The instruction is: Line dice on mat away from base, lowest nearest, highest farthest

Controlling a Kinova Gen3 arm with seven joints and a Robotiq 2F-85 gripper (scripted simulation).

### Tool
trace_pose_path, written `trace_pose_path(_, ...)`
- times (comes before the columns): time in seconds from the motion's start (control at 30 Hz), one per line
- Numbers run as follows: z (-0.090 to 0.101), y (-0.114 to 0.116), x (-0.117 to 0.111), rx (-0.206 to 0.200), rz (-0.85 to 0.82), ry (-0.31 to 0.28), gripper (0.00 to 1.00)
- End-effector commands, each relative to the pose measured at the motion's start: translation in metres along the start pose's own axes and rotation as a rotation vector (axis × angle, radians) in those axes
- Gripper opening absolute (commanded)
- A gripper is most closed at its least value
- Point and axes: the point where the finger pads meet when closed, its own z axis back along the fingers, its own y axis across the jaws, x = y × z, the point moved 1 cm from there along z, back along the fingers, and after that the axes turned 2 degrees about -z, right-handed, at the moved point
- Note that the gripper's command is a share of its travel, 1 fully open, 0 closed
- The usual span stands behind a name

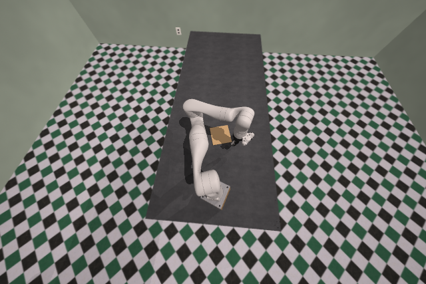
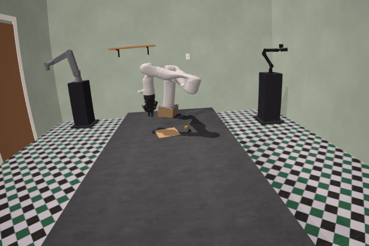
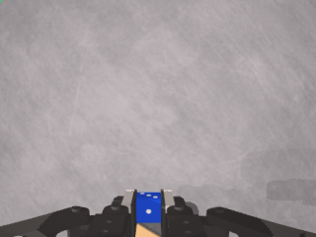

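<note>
My gripper (image 3: 148, 203) (image 2: 150, 115) is shut on a blue die (image 3: 148, 211) and holds it in the air above the table. In the wrist view one face of the die shows a single pip and another face shows several pips. The tan mat (image 1: 215, 140) (image 2: 161, 135) lies flat on the table; the gripper is beside it in the top view. In the exterior view a yellow die (image 2: 186, 127) and a black die (image 2: 189, 130) sit close together on the table, off the mat. Their numbers are too small to read. In the top view the arm hides them.
The dark table (image 1: 225, 68) (image 2: 179, 192) carries the robot's base (image 1: 223, 196) (image 2: 167, 111). The arm's elbow (image 1: 192, 107) reaches out on the other side of the mat from the gripper. Two other arms stand on black pedestals (image 2: 82, 103) (image 2: 270, 97) off the table.
</note>
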Motion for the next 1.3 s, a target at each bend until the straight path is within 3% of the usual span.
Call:
trace_pose_path(0.0,0.011,-0.004,0.002,-0.012,-0.003,-0.014,0.11)
trace_pose_path(0.5,0.014,-0.003,0.003,-0.013,0.006,-0.013,0.11)
trace_pose_path(0.6,0.015,0.000,0.019,-0.013,0.103,-0.012,0.11)
trace_pose_path(0.7,0.016,0.011,0.050,-0.015,0.297,-0.010,0.11)
trace_pose_path(0.8,0.016,0.011,0.051,-0.015,0.300,-0.010,0.11)
trace_pose_path(0.9,0.018,0.025,0.083,-0.016,0.509,-0.009,0.11)
trace_pose_path(1.03,0.019,0.037,0.104,-0.016,0.650,-0.009,0.11)
trace_pose_path(1.27,0.019,0.040,0.108,-0.017,0.678,-0.009,0.11)
